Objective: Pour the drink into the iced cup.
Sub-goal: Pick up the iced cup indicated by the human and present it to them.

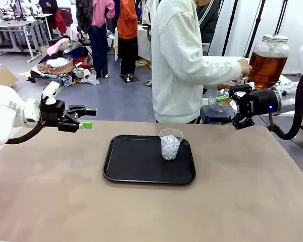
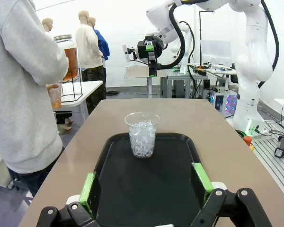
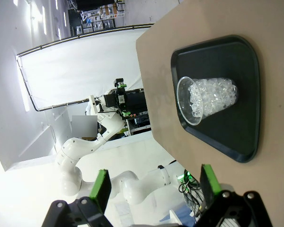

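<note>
Cup (image 1: pixel 170 143) of ice sits on black tray (image 1: pixel 126 166); left gripper (image 1: pixel 87 118) and right gripper (image 1: pixel 224 111) spread wide, holding nothing.

drink (image 2: pixel 72 64) partly behind sleeve (image 2: pixel 38 61), tray (image 2: pixel 146 189) edge hidden

Lighting: bright, even, diffuse indoor light from overhead. Shadows are faint, with a soft one under the iced cup (image 1: pixel 170 143) and a dull sheen on the black tray (image 1: pixel 131 164). Quality: all views sharp, no motion blur; wrist views bow straight lines near the edges, and the white backdrop (image 3: pixel 85 71) is nearly blown out.
</note>
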`<state>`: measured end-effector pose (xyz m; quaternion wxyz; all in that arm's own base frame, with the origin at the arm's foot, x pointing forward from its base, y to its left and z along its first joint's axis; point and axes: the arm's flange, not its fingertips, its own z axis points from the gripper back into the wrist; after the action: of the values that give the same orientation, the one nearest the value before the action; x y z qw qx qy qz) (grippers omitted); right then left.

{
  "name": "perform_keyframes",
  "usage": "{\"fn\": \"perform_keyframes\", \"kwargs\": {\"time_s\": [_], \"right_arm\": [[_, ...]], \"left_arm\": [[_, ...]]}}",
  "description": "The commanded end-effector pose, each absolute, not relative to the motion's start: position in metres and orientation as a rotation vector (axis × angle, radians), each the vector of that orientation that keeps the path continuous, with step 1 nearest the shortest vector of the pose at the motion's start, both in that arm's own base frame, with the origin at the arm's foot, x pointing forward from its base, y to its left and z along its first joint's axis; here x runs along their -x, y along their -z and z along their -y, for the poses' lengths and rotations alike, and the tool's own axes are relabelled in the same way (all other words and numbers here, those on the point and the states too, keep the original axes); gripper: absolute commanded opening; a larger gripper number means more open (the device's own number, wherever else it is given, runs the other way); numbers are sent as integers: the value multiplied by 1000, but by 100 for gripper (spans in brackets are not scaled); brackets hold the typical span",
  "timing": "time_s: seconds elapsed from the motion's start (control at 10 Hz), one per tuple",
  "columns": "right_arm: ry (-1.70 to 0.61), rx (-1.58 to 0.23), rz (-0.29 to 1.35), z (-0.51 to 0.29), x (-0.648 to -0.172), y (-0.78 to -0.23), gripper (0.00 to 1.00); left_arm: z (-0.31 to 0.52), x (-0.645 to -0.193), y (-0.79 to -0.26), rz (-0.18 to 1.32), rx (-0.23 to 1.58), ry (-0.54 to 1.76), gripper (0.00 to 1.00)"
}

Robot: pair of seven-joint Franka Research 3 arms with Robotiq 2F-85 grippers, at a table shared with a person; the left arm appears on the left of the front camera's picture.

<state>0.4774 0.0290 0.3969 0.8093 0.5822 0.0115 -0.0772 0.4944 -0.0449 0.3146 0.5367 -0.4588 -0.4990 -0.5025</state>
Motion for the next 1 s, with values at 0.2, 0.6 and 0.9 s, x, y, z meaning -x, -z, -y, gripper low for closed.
{"fn": "perform_keyframes", "kwargs": {"time_s": [0.2, 0.6, 0.9], "right_arm": [[162, -1245, -24, -30, -478, -398, 100], [162, -1245, -24, -30, -478, -398, 100], [162, -1245, -24, -30, -478, -398, 100]], "left_arm": [[45, -495, -316, 1190, 1092, 1198, 100], [45, -495, -316, 1190, 1092, 1198, 100], [45, -495, -316, 1190, 1092, 1198, 100]]}}
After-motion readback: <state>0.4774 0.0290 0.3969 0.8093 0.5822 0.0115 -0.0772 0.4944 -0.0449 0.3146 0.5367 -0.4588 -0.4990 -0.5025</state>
